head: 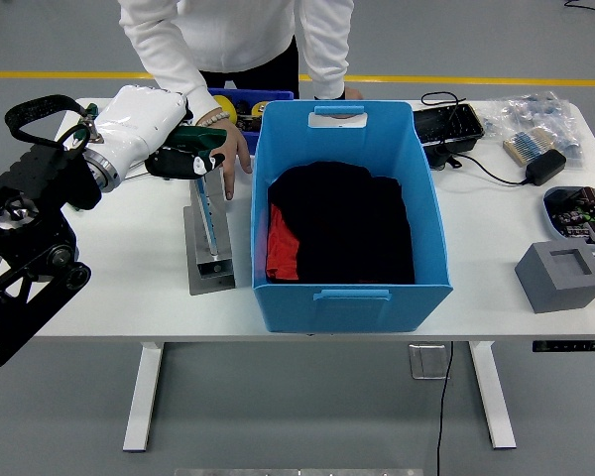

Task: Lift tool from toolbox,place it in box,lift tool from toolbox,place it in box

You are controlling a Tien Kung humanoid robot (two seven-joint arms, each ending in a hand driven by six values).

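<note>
My left hand [181, 163], white with black fingers, is shut on a green-handled tool [200, 162] above the far end of the grey tool stand [210, 260]. The tool's shaft still runs down toward the stand, which stands flat on the table. A person in a white top leans over the far side; one of their hands [230, 156] rests by the stand's far end, next to my fingers. The big blue box [322, 301] stands just right of the stand, with black and red cloth [342, 223] inside. My right arm does not show.
A small blue bin [246, 100] with yellow items sits behind the stand. Right of the box lie a black tray [446, 124], a cable with charger [545, 167], a bag of parts [535, 117], a round device [580, 213] and a grey foam block [562, 276].
</note>
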